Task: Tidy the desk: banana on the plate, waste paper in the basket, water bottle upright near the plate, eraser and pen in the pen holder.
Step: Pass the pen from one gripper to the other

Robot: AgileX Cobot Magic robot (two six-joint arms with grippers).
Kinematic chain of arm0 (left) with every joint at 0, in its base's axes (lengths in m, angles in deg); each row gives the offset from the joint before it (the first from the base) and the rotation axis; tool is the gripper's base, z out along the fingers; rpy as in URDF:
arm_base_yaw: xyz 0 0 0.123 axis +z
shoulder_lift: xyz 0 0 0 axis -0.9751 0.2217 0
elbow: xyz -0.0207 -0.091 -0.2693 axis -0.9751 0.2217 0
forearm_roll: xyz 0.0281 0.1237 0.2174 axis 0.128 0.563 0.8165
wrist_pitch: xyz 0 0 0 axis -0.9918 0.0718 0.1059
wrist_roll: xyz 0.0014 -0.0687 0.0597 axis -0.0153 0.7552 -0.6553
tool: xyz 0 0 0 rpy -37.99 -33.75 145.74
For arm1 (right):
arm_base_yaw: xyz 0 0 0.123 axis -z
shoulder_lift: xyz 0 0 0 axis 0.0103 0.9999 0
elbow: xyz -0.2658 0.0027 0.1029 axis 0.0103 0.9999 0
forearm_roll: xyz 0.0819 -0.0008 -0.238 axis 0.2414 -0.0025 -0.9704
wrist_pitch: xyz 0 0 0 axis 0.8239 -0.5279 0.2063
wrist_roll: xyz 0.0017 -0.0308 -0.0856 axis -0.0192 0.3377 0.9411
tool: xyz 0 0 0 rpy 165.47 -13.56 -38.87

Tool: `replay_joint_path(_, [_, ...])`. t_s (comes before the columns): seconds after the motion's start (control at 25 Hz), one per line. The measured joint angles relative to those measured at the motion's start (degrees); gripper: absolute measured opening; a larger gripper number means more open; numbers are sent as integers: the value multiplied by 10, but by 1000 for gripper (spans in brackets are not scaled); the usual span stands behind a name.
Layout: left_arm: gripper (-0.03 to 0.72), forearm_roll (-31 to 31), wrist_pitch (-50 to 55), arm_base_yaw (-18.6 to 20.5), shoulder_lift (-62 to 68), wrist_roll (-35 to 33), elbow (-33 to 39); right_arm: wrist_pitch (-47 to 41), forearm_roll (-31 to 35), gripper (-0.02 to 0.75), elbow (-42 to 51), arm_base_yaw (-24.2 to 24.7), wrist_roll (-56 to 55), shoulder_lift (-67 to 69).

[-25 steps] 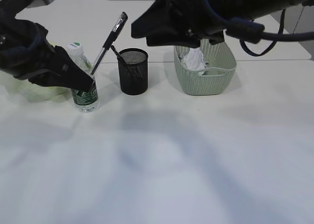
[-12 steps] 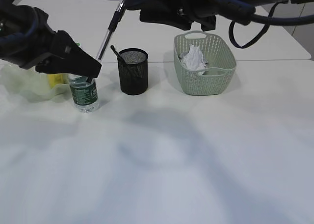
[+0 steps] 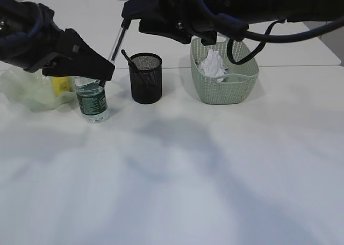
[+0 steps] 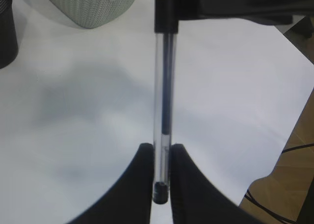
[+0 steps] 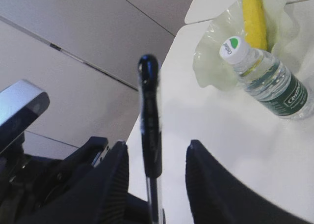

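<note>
My left gripper (image 4: 161, 157) had its jaws pinched nearly closed on the lower end of the pen (image 3: 117, 41), which stood tilted above the bench (image 3: 215, 175). My right gripper (image 5: 156, 157) reached across at the pen's top end; its jaws stood partly open on either side of the dark grip, not touching it. Below the left gripper the water bottle (image 3: 92, 101) stood upright just beside the plate (image 3: 24, 89), and the banana (image 5: 255, 18) lay in that plate. The pen holder (image 3: 145, 77) sat between the bottle and the basket (image 3: 224, 78), which held the waste paper (image 3: 213, 64). I could not see the eraser.
</note>
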Motion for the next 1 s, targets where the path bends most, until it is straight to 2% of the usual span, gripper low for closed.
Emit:
replay_joint_path(0.48, [40,-3,0,0,0,-3,0,12,138,305,0,0,81,32])
replay_joint_path(1.0, [40,-5,0,0,0,-12,0,-9,160,290,0,0,126,34])
